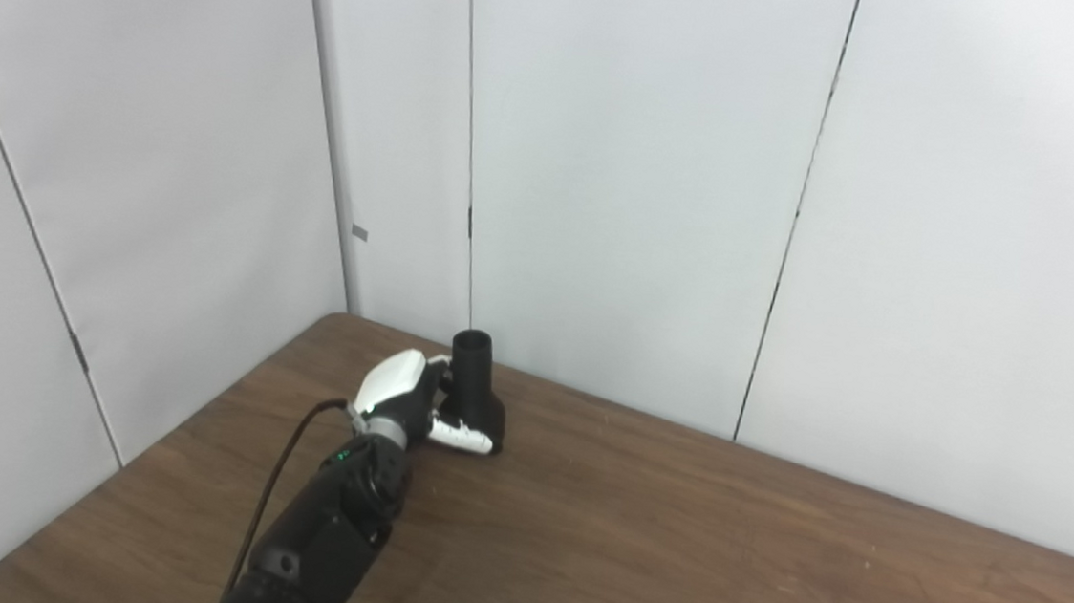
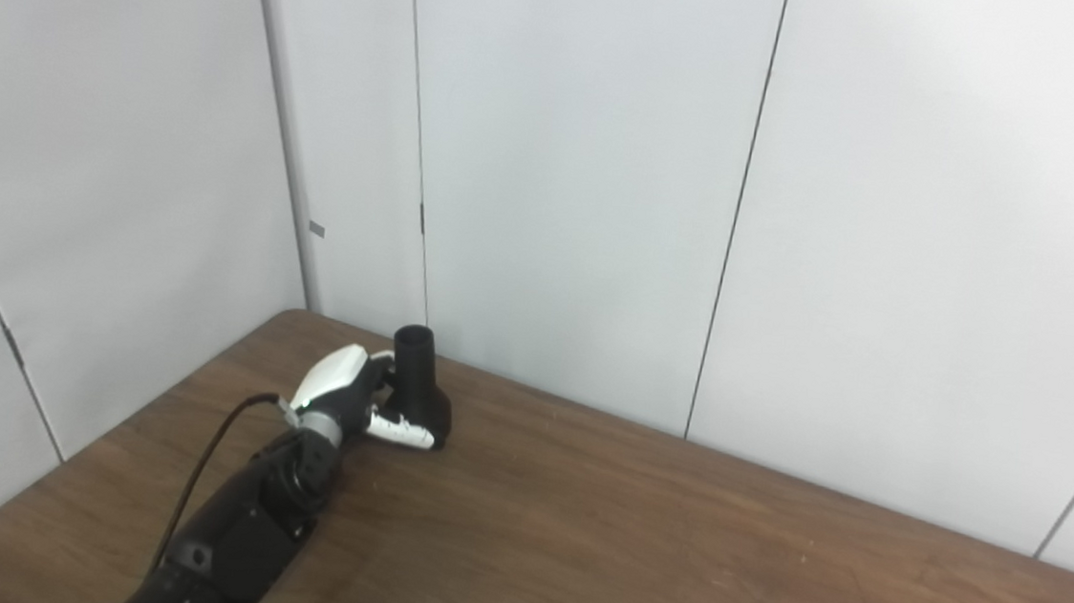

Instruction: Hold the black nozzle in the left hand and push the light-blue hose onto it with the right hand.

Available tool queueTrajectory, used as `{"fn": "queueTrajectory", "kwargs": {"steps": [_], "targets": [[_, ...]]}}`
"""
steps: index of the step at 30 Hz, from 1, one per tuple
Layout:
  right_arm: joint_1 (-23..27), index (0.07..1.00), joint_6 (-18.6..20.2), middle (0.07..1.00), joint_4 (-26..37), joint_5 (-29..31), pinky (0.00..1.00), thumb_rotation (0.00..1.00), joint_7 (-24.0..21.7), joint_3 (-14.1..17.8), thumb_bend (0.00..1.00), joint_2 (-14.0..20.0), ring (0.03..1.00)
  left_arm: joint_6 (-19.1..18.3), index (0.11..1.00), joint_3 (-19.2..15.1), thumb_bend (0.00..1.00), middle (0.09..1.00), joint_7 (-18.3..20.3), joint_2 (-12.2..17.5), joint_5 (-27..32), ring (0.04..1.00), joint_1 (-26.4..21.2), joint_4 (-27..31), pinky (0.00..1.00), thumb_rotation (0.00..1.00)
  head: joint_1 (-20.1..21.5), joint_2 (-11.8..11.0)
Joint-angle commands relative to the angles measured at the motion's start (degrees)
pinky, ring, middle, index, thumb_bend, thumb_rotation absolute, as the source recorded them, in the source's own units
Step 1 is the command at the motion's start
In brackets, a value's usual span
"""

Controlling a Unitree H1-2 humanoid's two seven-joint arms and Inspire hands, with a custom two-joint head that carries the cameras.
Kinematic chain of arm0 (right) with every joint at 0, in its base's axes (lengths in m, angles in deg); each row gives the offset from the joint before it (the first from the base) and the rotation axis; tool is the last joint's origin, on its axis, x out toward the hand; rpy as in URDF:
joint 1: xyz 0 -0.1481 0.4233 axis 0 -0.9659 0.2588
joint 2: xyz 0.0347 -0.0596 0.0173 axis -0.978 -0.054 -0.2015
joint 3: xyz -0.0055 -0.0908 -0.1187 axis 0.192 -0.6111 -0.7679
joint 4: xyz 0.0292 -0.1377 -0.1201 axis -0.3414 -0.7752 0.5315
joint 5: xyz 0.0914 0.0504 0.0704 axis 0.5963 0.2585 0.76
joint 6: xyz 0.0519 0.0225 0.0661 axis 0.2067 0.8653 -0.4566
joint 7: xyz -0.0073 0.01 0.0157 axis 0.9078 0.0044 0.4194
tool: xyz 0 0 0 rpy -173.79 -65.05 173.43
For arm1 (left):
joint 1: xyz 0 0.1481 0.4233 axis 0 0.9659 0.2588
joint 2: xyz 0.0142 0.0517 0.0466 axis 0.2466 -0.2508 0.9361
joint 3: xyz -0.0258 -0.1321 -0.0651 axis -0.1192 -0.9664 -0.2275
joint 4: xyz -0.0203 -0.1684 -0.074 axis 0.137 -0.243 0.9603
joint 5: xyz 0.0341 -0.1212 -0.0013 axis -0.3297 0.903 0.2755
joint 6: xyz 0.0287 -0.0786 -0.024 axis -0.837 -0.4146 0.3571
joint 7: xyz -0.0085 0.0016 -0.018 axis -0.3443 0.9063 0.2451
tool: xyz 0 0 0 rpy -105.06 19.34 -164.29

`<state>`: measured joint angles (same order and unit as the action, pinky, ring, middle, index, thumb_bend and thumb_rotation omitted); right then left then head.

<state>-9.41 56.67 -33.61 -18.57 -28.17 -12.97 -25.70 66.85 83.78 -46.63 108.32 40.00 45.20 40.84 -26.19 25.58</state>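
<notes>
The black nozzle [image 1: 476,388] stands upright on the brown table [image 1: 671,542] near its far left corner, its narrow round mouth pointing up. My left hand [image 1: 407,399] is still open, closing around the nozzle's wide lower body, with the thumb [image 1: 461,437] across the front and the fingers behind it. The same nozzle [image 2: 420,386] and left hand [image 2: 346,390] show in the right eye view. No light-blue hose appears in either view. My right hand is out of sight.
White wall panels [image 1: 643,176] rise right behind the table's far edge and along its left side, close to the nozzle. The dark left arm [image 1: 328,525] with its black cable [image 1: 279,478] reaches in from the bottom left.
</notes>
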Motion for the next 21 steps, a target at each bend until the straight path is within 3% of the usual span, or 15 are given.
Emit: {"fn": "queueTrajectory", "kwargs": {"steps": [1, 5, 6, 8, 10, 14, 21], "targets": [[0.77, 0.495, -1.24, 0.700, 2.34, -0.24, 0.41, 0.12, 0.20, 0.39, 0.50, 0.53, 0.546, 2.48, 0.724, 0.35, 0.97, 0.683, -0.41, -0.32, 2.07, 0.745, -1.20, -0.20, 0.65, 0.22, 0.04, 0.20], [0.70, 0.495, -0.95, 0.701, 2.55, 0.04, 0.41, 0.12, 0.09, 0.52, 0.50, 0.58, 0.547, 5.08, 0.595, 0.60, 0.91, 0.574, -3.81, -0.55, 2.55, 0.577, -0.78, -0.95, 0.57, 0.10, 0.02, 0.32], [0.72, 0.495, -0.84, 0.701, 2.60, 0.21, 0.41, 0.12, 0.02, 0.57, 0.50, 0.60, 0.547, 5.70, 0.542, 0.80, 0.72, 0.555, -4.89, -0.58, 2.31, 0.553, -0.71, -1.20, 0.57, 0.08, 0.07, 0.63], [0.74, 0.495, -0.63, 0.702, 2.66, 0.55, 0.41, 0.12, -0.10, 0.60, 0.50, 0.56, 0.548, 7.01, 0.480, 1.31, 0.56, 0.532, -7.46, -0.64, 1.38, 0.564, -0.45, -1.67, 0.60, 0.03, -0.03, 0.71], [0.77, 0.495, -0.46, 0.702, 2.68, 0.73, 0.42, 0.12, -0.20, 0.55, 0.50, 0.54, 0.548, 7.92, 0.463, 1.94, 0.53, 0.520, -9.55, -0.66, 0.50, 0.601, -0.18, -1.98, 0.60, 0.01, -0.07, 0.69], [0.83, 0.495, -0.09, 0.701, 3.04, 0.98, 0.42, 0.12, -0.48, 0.51, 0.50, 0.58, 0.548, 9.74, 0.471, 3.23, 0.53, 0.503, -12.13, -0.35, -0.22, 0.585, 0.11, -3.15, 0.55, 0.00, 0.12, 0.75], [1.01, 0.495, 0.47, 0.691, 3.44, 1.40, 0.42, 0.13, -0.78, 0.60, 0.50, 0.23, 0.539, 10.41, 0.483, 4.76, 0.53, 0.488, -11.19, 0.12, 0.68, 0.551, 0.64, -3.76, 0.49, 0.00, 1.77, 1.71]]}}
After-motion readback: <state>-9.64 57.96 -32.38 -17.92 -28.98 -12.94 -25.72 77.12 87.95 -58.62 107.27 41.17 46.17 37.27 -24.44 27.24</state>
